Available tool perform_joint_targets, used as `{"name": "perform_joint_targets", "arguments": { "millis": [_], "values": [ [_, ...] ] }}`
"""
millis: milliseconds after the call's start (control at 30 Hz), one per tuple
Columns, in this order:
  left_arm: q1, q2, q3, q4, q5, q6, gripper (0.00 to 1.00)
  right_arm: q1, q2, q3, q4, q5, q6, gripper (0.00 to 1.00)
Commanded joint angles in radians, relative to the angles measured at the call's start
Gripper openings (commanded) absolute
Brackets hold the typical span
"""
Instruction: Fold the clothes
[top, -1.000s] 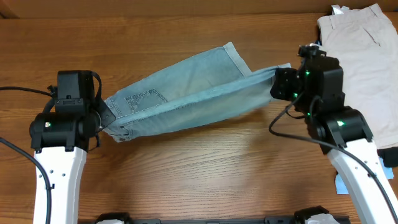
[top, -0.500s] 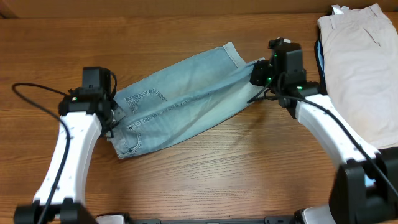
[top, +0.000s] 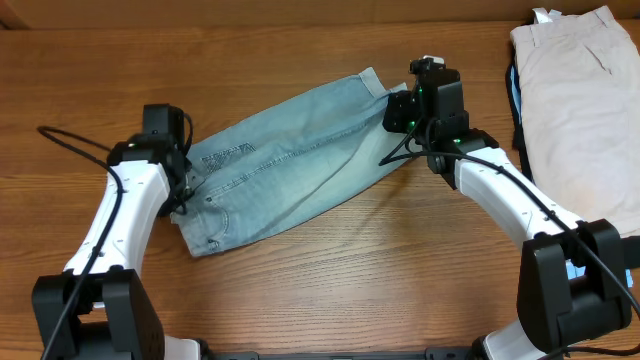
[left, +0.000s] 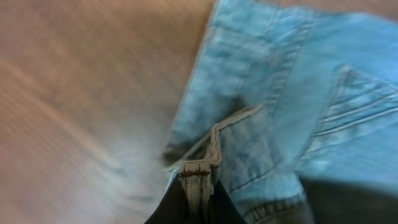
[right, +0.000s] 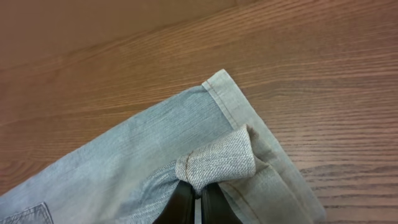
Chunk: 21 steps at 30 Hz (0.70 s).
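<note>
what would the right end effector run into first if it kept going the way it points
The jeans: the right end effector is shut on their folded-over hem, with more denim ahead, then probably bare table; depth is unclear.

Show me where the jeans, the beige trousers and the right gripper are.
jeans (top: 290, 160), overhead view, middle of the leg fabric.
beige trousers (top: 580, 100), overhead view, centre of the cloth.
right gripper (right: 195, 188), right wrist view, between its jaws, pinching the jeans hem.
</note>
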Motion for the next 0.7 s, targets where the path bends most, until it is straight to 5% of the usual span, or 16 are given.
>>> {"name": "perform_joint_targets", "arguments": {
  "millis": [0, 267, 367, 433, 467, 533, 600, 667],
  "values": [
    [0.033, -0.014, 0.049, -0.068, -0.009, -0.018, 0.03, -0.006, 0.002, 0.02, 0.011, 0.026, -0.007, 0.04],
    [0.079, -0.014, 0.131, -0.174, -0.076, -0.018, 0.04, -0.005, 0.003, 0.02, 0.041, 0.024, -0.023, 0.04],
    [0.087, -0.014, 0.13, -0.043, -0.106, -0.018, 0.18, 0.002, 0.023, 0.02, 0.136, 0.022, -0.026, 0.04],
    [0.087, -0.014, 0.13, 0.076, -0.104, -0.008, 0.37, 0.009, 0.048, 0.02, 0.217, 0.023, -0.026, 0.04],
    [0.087, -0.014, 0.13, 0.145, -0.103, 0.016, 0.55, 0.012, 0.063, 0.02, 0.264, 0.023, -0.026, 0.06],
    [0.084, -0.014, 0.132, 0.256, -0.093, 0.071, 0.99, 0.013, 0.079, 0.02, 0.328, 0.023, -0.026, 0.54],
    [0.084, -0.014, 0.146, 0.318, -0.075, 0.108, 1.0, 0.012, 0.082, 0.02, 0.36, 0.023, -0.026, 1.0],
    [0.084, -0.014, 0.183, 0.303, -0.066, 0.122, 1.0, 0.006, 0.079, 0.02, 0.362, 0.032, -0.026, 1.0]
  ]
}}
